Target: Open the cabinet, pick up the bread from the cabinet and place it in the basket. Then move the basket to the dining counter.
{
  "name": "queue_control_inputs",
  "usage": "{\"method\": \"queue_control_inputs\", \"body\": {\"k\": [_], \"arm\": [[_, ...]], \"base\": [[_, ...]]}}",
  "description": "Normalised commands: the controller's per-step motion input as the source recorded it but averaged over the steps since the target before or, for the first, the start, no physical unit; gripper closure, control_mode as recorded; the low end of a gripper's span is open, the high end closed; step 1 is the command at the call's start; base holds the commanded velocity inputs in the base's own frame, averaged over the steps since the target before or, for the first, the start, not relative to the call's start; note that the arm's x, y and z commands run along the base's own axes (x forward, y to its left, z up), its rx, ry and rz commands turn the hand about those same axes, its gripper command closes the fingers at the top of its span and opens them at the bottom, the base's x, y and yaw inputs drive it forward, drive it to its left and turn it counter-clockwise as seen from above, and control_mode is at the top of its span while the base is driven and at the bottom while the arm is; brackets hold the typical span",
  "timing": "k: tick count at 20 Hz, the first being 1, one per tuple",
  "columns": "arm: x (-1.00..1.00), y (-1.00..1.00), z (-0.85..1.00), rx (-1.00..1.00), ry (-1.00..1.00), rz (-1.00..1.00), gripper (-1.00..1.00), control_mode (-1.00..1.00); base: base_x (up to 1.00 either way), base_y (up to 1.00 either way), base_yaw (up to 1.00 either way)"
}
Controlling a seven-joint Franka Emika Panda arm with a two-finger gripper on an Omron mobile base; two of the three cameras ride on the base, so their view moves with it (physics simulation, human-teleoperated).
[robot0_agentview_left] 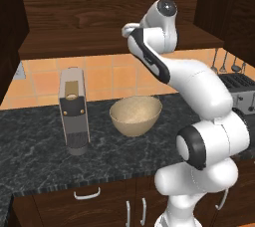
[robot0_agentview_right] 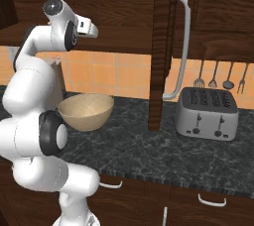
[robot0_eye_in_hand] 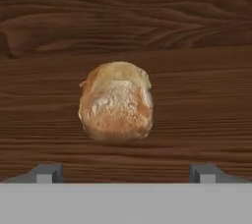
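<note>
The bread (robot0_eye_in_hand: 116, 102), a round tan-brown roll, lies on the dark wood shelf of the cabinet (robot0_agentview_left: 99, 7). My gripper (robot0_eye_in_hand: 125, 173) points straight at it, open, with the fingertips (robot0_eye_in_hand: 47, 173) wide apart and short of the roll, touching nothing. The cabinet's right door (robot0_agentview_right: 161, 46) stands swung open, its long silver handle (robot0_agentview_right: 183, 46) facing out. Below the arm, the tan basket (robot0_agentview_left: 135, 115) (robot0_agentview_right: 85, 111) sits empty on the black granite counter (robot0_agentview_left: 40, 151). The dining counter is out of view.
A grey coffee machine (robot0_agentview_left: 73, 111) stands left of the basket. A silver toaster (robot0_agentview_right: 207, 112) sits to the right, past the open door's edge. Utensils (robot0_agentview_right: 221, 79) hang on the orange tiled wall. Lower cabinets with curved handles (robot0_agentview_left: 87, 193) run under the counter.
</note>
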Motion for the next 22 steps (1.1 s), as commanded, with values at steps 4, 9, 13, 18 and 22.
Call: {"method": "queue_control_inputs", "body": {"k": [4,9,13,18,22], "arm": [[0.49,0.13,0.0,0.0,0.04,0.0,-1.0,-1.0],[0.38,0.15,0.0,0.0,0.06,0.0,-1.0,-1.0],[0.33,0.13,-0.01,0.0,0.03,0.0,-1.0,-1.0],[0.19,0.0,-0.12,0.0,0.0,0.0,-1.0,-1.0],[0.05,0.0,-0.31,0.0,0.0,0.0,-1.0,-1.0]], "base": [[0.0,0.0,0.0],[0.0,0.0,0.0],[0.0,0.0,0.0],[0.0,0.0,0.0],[0.0,0.0,0.0]]}}
